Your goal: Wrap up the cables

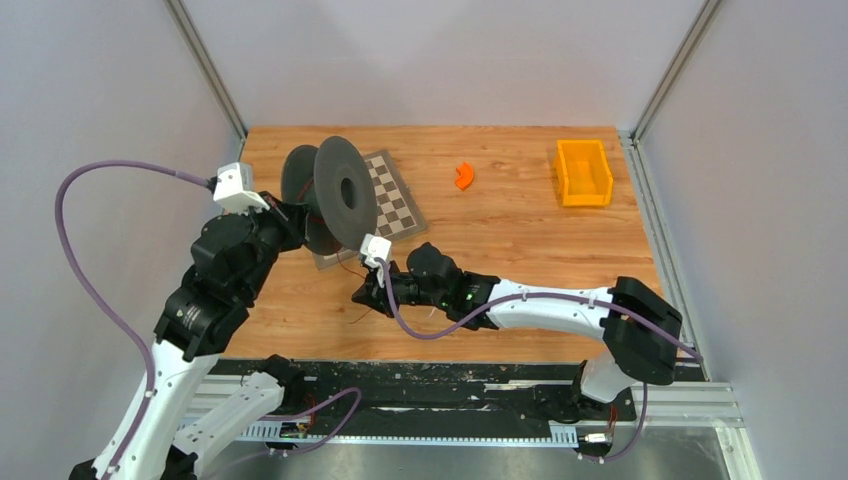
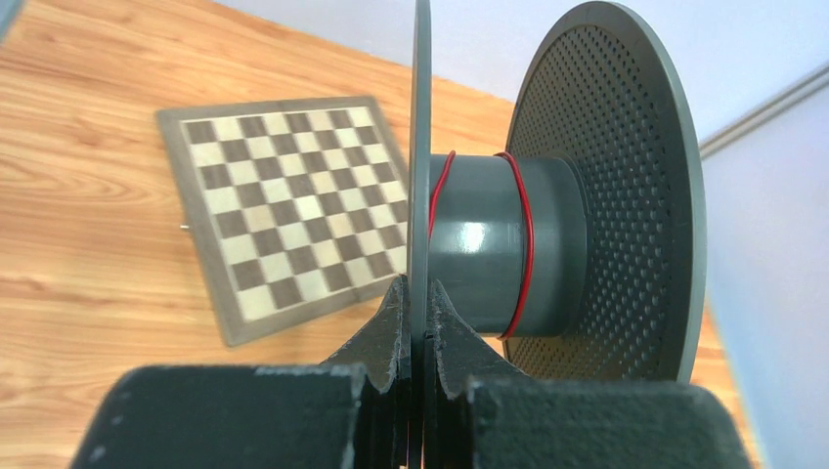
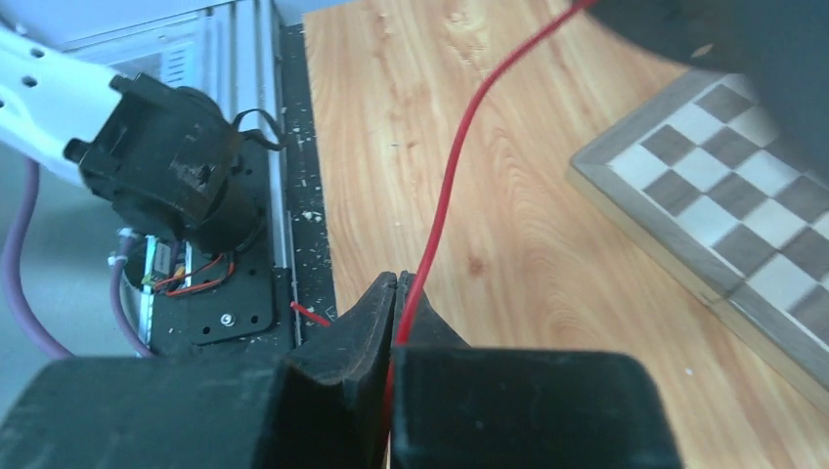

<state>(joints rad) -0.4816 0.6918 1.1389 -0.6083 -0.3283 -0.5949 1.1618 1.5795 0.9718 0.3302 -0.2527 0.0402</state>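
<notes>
The grey spool [image 2: 489, 244] is clamped by its flange in the left end effector [image 2: 418, 298]. The red wire [image 3: 459, 147] is pinched in the right end effector [image 3: 396, 293].

We see a wooden table [image 1: 520, 215] enclosed by plain pale grey walls [image 1: 440, 60], with aluminium posts [image 1: 207, 65] at the back corners, evenly lit.

One grey spool [image 1: 330, 175], one thin red wire [image 3: 445, 210], one chessboard [image 1: 395, 200], one orange bin [image 1: 584, 175], one small orange piece [image 1: 464, 176]
</notes>
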